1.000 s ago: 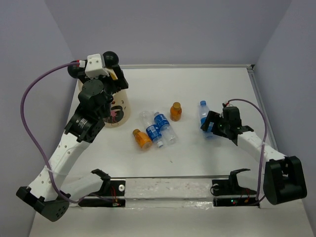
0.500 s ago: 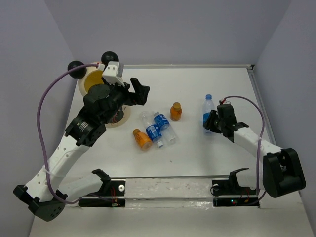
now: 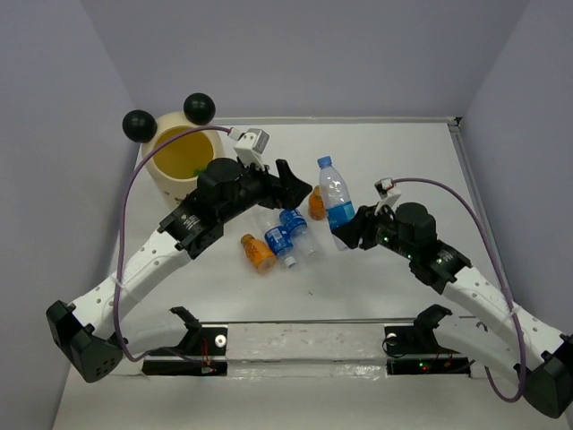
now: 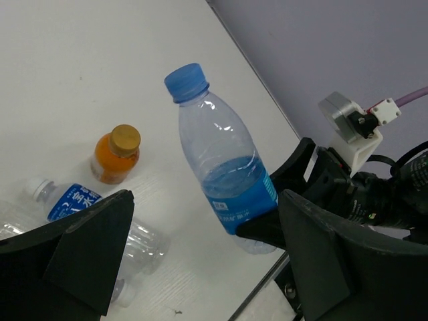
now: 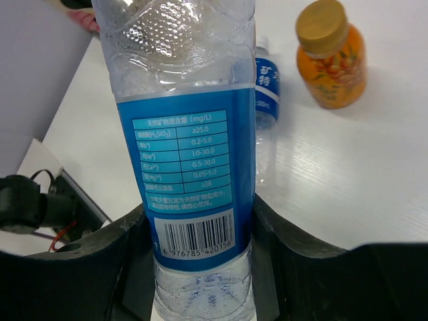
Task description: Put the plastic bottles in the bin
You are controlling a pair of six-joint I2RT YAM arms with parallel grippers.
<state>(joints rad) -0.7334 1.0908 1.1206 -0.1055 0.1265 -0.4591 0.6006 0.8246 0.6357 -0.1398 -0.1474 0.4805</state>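
The bin (image 3: 183, 166) stands at the far left. Something greenish seems to lie inside it, but the view is too poor to be sure. Just right of the bin, the left gripper (image 3: 294, 184) hangs with its fingers spread and holds nothing. Further right, two clear bottles (image 3: 285, 235) and two orange bottles (image 3: 258, 253) rest on the table (image 3: 403, 152). Farthest from the bin, the right gripper (image 3: 347, 235) is clamped on the base of a blue-capped bottle (image 3: 335, 193), raised above the table. At most one bottle looks done, and five remain.
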